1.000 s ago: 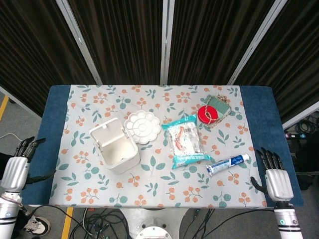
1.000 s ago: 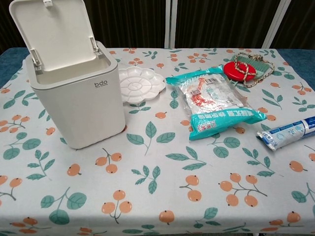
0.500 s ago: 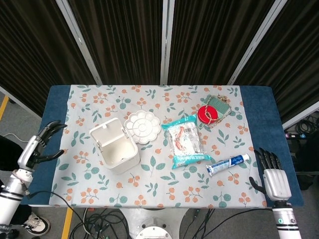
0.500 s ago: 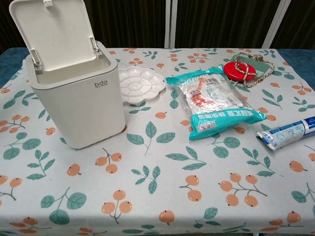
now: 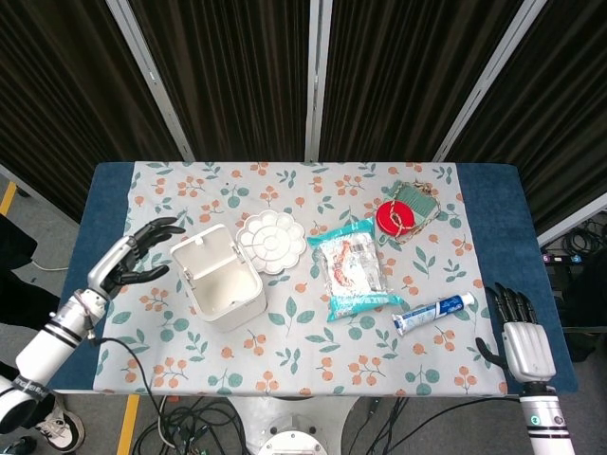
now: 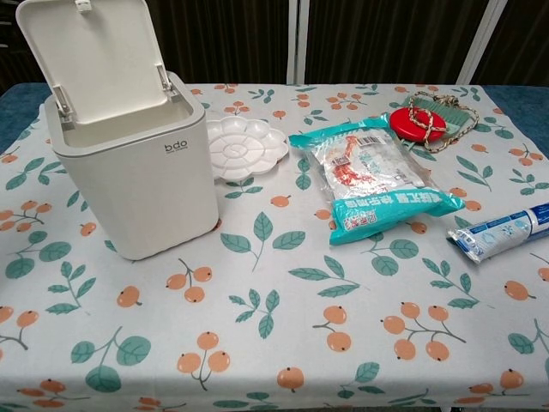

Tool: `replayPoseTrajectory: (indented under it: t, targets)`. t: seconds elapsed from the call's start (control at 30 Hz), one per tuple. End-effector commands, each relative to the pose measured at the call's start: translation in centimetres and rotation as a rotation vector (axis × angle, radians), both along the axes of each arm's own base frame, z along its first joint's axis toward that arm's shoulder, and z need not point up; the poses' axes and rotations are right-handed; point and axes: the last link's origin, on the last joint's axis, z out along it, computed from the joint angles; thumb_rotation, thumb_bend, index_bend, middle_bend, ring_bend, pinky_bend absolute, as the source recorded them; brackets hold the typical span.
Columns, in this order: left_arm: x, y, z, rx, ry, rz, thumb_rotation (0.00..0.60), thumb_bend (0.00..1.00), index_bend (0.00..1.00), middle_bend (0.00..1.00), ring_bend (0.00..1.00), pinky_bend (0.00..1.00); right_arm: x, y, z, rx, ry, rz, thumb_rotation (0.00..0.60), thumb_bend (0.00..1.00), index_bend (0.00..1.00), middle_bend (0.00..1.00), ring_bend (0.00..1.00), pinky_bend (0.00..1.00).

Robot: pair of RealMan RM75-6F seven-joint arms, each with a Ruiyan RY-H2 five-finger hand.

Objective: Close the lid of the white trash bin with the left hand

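The white trash bin point(image 5: 224, 292) point(image 6: 146, 193) stands on the left half of the table, its lid point(image 5: 203, 251) point(image 6: 96, 51) tipped up and back so the inside shows. My left hand point(image 5: 135, 255) hovers over the table's left side, just left of the lid, fingers spread and holding nothing. It does not touch the bin. My right hand point(image 5: 519, 336) hangs at the table's near right corner, fingers extended and apart, empty. Neither hand shows in the chest view.
A white flower-shaped palette point(image 5: 271, 243) lies right behind the bin. A teal snack bag point(image 5: 353, 269) lies mid-table, a toothpaste tube point(image 5: 434, 312) near the right front, and a red disc on a green woven mat point(image 5: 403, 212) at the back right.
My left hand has swung in from beyond the table's left edge to just left of the bin's raised lid. The bin, lid and right hand have not moved.
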Motion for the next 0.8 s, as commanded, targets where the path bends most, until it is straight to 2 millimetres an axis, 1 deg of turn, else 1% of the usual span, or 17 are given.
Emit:
replayPoseTrajectory:
  t: [0.03, 0.23, 0.47, 0.53, 0.8]
  targets:
    - [0.8, -0.3, -0.5, -0.036, 0.029, -0.045, 0.381, 0.0, 0.13, 0.18, 0.06, 0.09, 0.0, 0.0, 0.0, 0.001, 0.0, -0.001, 0.6, 0.21, 0.0, 0.0, 0.0, 0.0]
    - [2.4, -1.1, -1.2, -0.037, 0.044, -0.119, 0.381, 0.0, 0.13, 0.18, 0.06, 0.09, -0.1, 0.0, -0.2, 0.005, -0.002, -0.005, 0.6, 0.21, 0.0, 0.0, 0.0, 0.0]
    - [3.6, -2.6, -1.6, -0.017, 0.095, -0.214, 0.379, 0.0, 0.13, 0.18, 0.06, 0.09, -0.4, 0.0, -0.1, 0.005, -0.002, -0.012, 0.6, 0.21, 0.0, 0.0, 0.0, 0.0]
    - [3.8, -3.1, -1.8, 0.016, 0.147, -0.262, 0.378, 0.0, 0.13, 0.18, 0.06, 0.09, -0.4, -0.1, -0.2, 0.007, -0.003, -0.012, 0.6, 0.21, 0.0, 0.0, 0.0, 0.0]
    - [3.9, -5.0, -3.2, 0.187, 0.462, -0.442, 0.372, 0.0, 0.13, 0.18, 0.06, 0.09, -0.2, -0.1, -0.3, 0.011, -0.003, -0.01, 0.6, 0.21, 0.0, 0.0, 0.0, 0.0]
